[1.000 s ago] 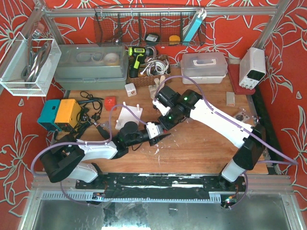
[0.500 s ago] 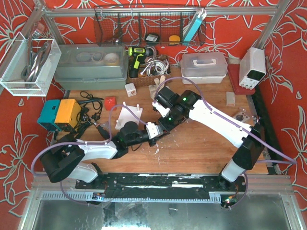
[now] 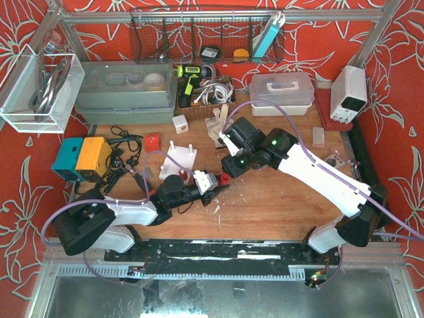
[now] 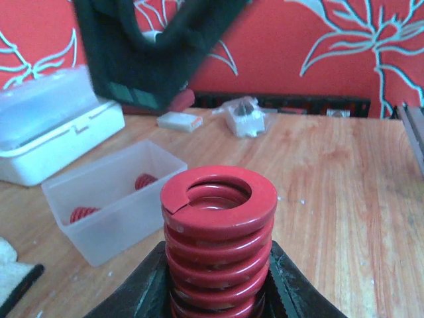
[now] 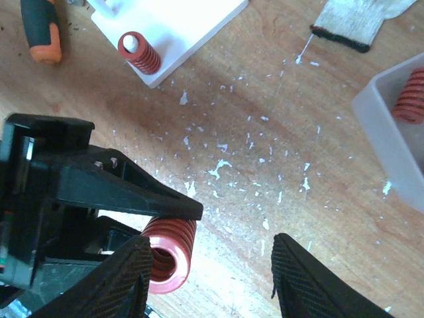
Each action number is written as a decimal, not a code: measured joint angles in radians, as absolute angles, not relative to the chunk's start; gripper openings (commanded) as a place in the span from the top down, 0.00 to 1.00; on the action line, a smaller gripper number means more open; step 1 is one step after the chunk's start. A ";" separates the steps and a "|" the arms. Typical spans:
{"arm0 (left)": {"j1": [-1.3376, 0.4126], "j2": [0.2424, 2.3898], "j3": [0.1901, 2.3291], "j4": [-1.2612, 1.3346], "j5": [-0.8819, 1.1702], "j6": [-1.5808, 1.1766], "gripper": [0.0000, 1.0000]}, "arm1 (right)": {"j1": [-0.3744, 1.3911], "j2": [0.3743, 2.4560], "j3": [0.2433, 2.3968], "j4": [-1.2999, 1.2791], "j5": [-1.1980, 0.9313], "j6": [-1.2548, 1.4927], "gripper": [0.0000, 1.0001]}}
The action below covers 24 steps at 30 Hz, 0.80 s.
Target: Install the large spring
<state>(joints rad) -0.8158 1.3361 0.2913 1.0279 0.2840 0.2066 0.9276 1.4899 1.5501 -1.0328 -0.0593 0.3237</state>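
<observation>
While left pincer (image 4: pixel 222 286) pinches large spring (image 4: pixel 218 215), right pincer (image 5: pixel 213 278) spread, flecked wooden table (image 5: pixel 265 126), red floral walls (image 4: pixel 298 46).

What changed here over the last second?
The right arm swung to the right, as seen from above, and the open right gripper drew back a little, uncovering the red spring. The left gripper, which holds the spring, shifted slightly left. It is not clear whether the right one let go just now. The peg plate stayed put.

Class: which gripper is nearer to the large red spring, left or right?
Left. The left gripper is shut on the large red spring; the right gripper is open close beside it, not holding it.
</observation>
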 measured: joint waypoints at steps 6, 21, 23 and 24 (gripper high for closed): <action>-0.816 1.310 0.287 1.055 0.282 0.178 1.00 | 0.927 1.480 1.477 -0.980 -0.117 0.342 0.59; -0.821 1.299 0.282 1.035 0.286 0.155 1.00 | 0.919 1.474 1.392 -0.831 -0.311 0.366 0.77; -0.823 1.298 0.282 1.034 0.286 0.155 1.00 | 0.919 1.474 1.382 -0.810 -0.332 0.373 0.70; -0.823 1.298 0.282 1.032 0.286 0.155 1.00 | 0.919 1.474 1.380 -0.805 -0.339 0.375 0.67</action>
<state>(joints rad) -0.8230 1.2984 0.2821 1.0325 0.2863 0.1551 0.9192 1.4738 1.3804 -0.8051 -0.3386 0.3752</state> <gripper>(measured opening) 0.305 0.252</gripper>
